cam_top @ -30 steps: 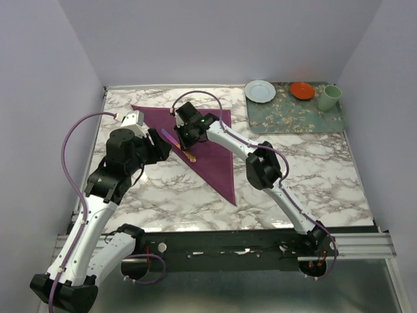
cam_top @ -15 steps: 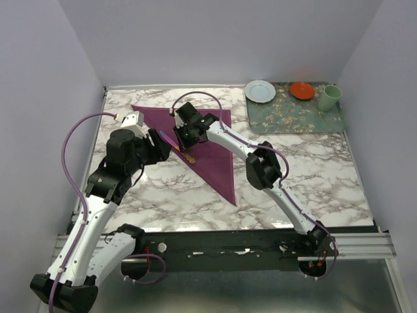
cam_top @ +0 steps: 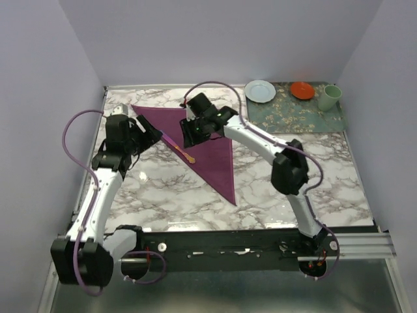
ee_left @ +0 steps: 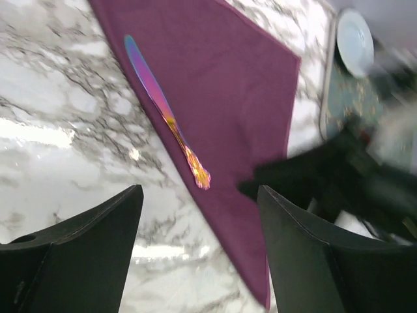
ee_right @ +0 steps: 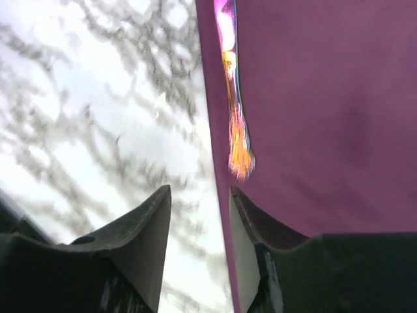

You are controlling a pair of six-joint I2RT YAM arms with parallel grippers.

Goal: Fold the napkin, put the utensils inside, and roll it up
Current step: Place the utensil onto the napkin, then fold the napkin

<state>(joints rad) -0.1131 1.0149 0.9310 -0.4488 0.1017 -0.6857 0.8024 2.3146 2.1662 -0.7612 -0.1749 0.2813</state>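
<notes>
The napkin (cam_top: 208, 153) lay folded into a triangle on the left half of the tabletop (cam_top: 313, 176). Its sharp tip pointed at the near edge, and its wide side sat close to the far edge. Bare marble showed between the tip and the near edge, so the arms probably had room to work there.

The knife (cam_top: 177, 145) lay on the napkin, right along its long slanted left edge, with the gold handle nearer and the shiny blade farther. It was likely put there so the cloth could be rolled up around it, starting from that edge.

The left gripper (ee_left: 199, 192) hung just left of the knife with its fingers spread wide, holding nothing. The right gripper (ee_right: 199, 195) hung over the knife's handle end with a gap between its fingers, and it held nothing too. The right one was moving up and away from the knife.

At the far right corner sat a green flowery mat (cam_top: 293, 116) with a plate (cam_top: 260, 90), an orange dish (cam_top: 302, 90) and a cup (cam_top: 329, 97). The mat and plate were only a narrow gap from the napkin, so a roll going right could come close to them.
</notes>
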